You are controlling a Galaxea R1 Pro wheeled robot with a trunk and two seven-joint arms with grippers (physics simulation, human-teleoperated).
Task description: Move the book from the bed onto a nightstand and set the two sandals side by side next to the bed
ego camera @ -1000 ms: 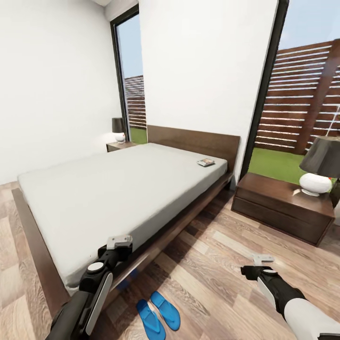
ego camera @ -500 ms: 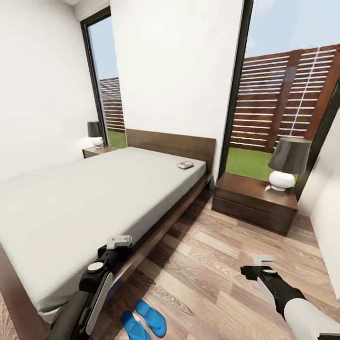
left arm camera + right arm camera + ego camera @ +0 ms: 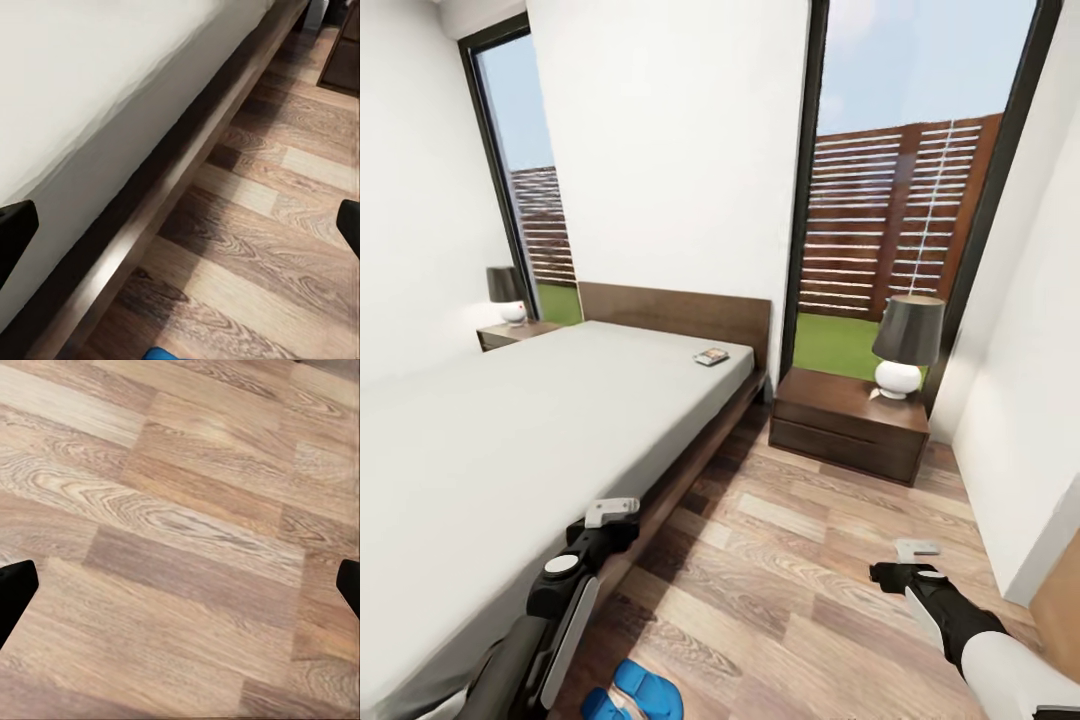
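The book (image 3: 711, 356) lies on the pale grey mattress of the bed (image 3: 510, 420), near the headboard on the side facing the floor. A dark nightstand (image 3: 848, 424) stands right of the bed, and another nightstand (image 3: 515, 333) at its far left. The blue sandals (image 3: 632, 697) lie on the floor beside the bed frame, cut off by the head view's bottom edge; a blue sliver of sandal (image 3: 169, 354) also appears in the left wrist view. My left gripper (image 3: 605, 525) hangs open over the bed's edge, my right gripper (image 3: 908, 562) open over bare floor. Both are empty and far from the book.
A dark-shaded lamp (image 3: 905, 345) with a white base stands on the right nightstand, and a smaller lamp (image 3: 510, 295) on the left one. A white wall (image 3: 1020, 400) closes the right side. Wood-plank floor (image 3: 810, 560) runs between bed and wall.
The whole head view has shifted, so the camera has turned right; the bed and sandals slid left and down in the picture. Both arms keep the same pose.
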